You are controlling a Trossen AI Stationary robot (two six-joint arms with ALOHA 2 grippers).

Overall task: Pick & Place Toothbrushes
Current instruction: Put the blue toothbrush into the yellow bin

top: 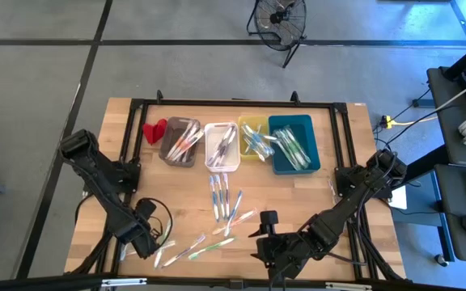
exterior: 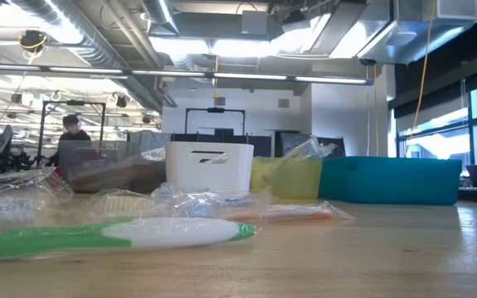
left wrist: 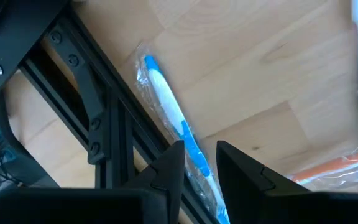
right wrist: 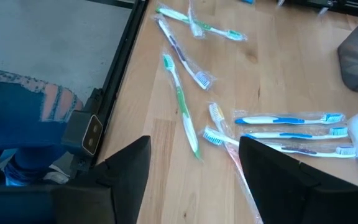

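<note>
A: What occupies the far half of the table point(top: 354, 162)?

B: Four bins in a row: grey bin point(top: 180, 141), white bin point(top: 222, 145), yellow bin point(top: 254, 136) and teal bin point(top: 294, 143), each holding wrapped toothbrushes. A small red object point(top: 154, 130) lies just beside the grey bin.

A: And the loose toothbrushes point(top: 223, 198)?

B: They lie on bare wood nearer the front edge: a parallel group below the white bin, and several scattered pieces between the two grippers. The low view shows a green-and-white toothbrush point(exterior: 114, 234) close to the camera.

A: State of the left gripper point(top: 148, 240)?

B: It sits low at the front left corner, beside the black frame rail point(left wrist: 98, 124). Its fingers point(left wrist: 166, 171) stand narrowly apart, straddling a blue toothbrush point(left wrist: 166, 99) in clear wrap; whether they touch it cannot be told.

A: The right gripper point(top: 272, 242)?

B: It is at the front centre, above the wood, fingers point(right wrist: 132, 165) spread wide and empty. Ahead of it lie a green toothbrush point(right wrist: 180, 102) and three blue ones point(right wrist: 288, 118) side by side.
</note>
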